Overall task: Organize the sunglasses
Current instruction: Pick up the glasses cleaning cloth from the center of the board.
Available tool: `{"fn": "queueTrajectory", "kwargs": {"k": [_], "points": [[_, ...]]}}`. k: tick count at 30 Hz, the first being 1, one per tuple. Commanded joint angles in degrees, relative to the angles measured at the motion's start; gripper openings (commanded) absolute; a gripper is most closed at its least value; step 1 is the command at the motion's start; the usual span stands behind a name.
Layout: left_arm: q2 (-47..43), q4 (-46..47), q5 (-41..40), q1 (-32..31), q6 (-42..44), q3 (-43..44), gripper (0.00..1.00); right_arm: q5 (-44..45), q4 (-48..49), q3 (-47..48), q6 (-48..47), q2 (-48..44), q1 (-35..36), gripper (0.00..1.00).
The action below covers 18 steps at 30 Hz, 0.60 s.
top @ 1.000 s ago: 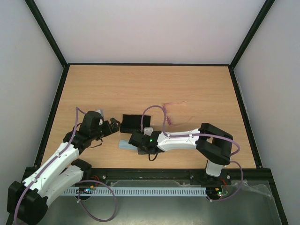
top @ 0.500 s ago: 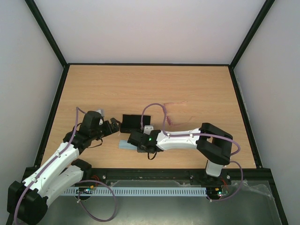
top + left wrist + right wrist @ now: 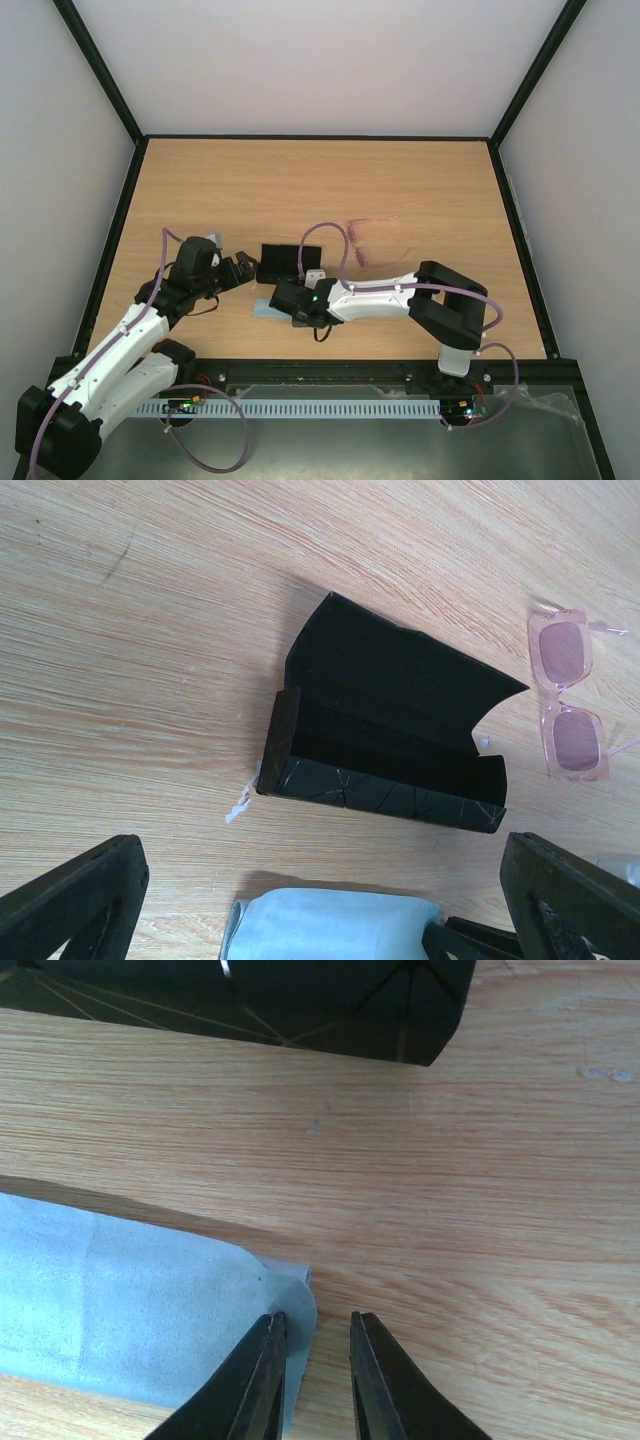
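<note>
Left pincer [image 3: 243,266]: fingers spread wide apart, holding nothing, hovering low over the wood.
Black oblong hard case [image 3: 390,730]: just ahead of that left pincer, lid thrown open, dark lining bare.
Light blue folded cloth [image 3: 120,1310]: flat on the wood, on the near side of the case, under the right pincer's nose.
Right pincer [image 3: 312,1360]: fingers only a narrow slit apart, the cloth's corner lying in that slit. I'd say it is not yet pinched.
Thin pink translucent sunglasses [image 3: 567,695]: well beyond the right pincer, off to its far right, alone on the table.
Step in hand: taking up the cloth, by my reckoning, with the glasses untouched.
Next move: close on that corner and lift without dragging.
Long axis: the front lies along the table, far to near.
Pointing: the slim arms look unfolded, trailing toward the right edge.
</note>
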Motion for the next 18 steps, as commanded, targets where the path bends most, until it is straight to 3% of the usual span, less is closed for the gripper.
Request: {"fn": "queueTrajectory", "kwargs": {"k": [1,18], "points": [[0.2,0.2,0.6,0.2,0.4,0.0,0.99,2.6,-3.3,1.4,0.0,2.8,0.9,0.19],[0.6,0.4,0.9,0.2,0.6,-0.3,0.99,8.8,-8.8,-1.7,0.8,1.4,1.6,0.17]]}}
